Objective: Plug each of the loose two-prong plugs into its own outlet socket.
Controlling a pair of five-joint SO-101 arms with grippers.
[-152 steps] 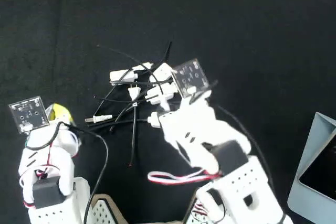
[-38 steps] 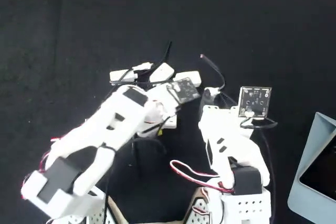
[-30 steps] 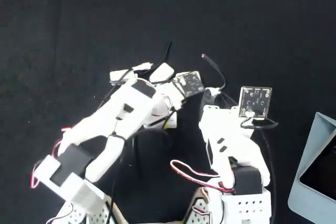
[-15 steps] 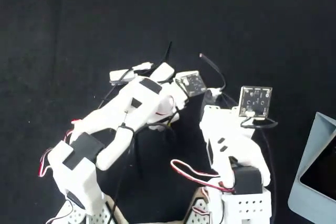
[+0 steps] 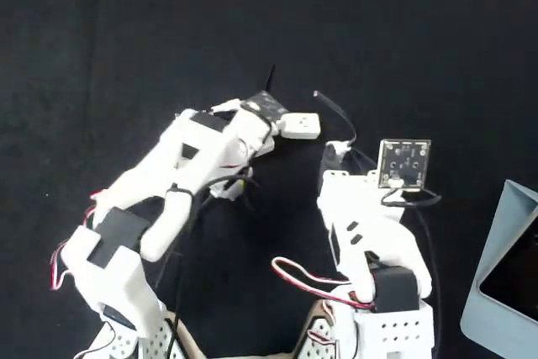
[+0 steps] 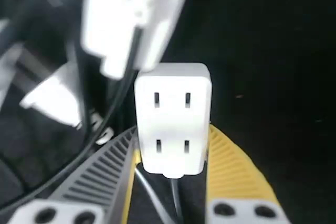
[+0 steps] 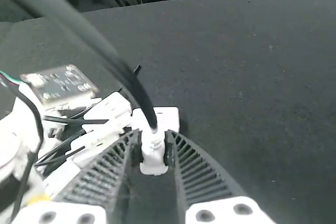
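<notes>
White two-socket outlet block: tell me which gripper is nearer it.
Left. The left gripper holds the white two-socket outlet block between its fingers; the right gripper, holding a white plug, is raised well off to the right of it.

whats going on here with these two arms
The left arm has a white outlet between its jaws, seemingly gripped, on the table. The right arm has its jaws shut on a plug, held up well to the right of that outlet and not plugged in, its black cord trailing off. More plugs and cords lie tangled beside the outlet.
</notes>
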